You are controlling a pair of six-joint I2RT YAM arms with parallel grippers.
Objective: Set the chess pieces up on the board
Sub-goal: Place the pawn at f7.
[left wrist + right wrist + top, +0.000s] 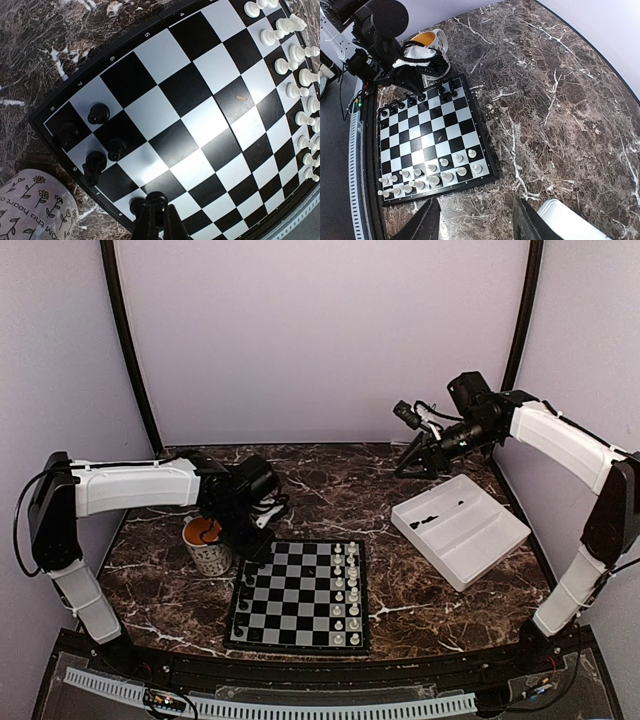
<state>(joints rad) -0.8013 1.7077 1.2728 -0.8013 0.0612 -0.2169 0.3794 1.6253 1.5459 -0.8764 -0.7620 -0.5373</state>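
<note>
Where the left arm reaches in, a patterned mug (208,550) with an orange inside stands on the tabletop (330,485), just beside the far-left corner of the board (295,590). The left hand (156,201) hangs there, fingers together over the edge squares; I cannot tell whether a piece is pinched. Black chess pieces (98,113) stand along the board's left edge, and white pieces (346,585) fill 2 files on its right. Further right, the white tray (480,540) holds a few more black pieces in its far compartment. Near the tray's far edge hovers the right hand (477,225), fingers apart and empty.
</note>
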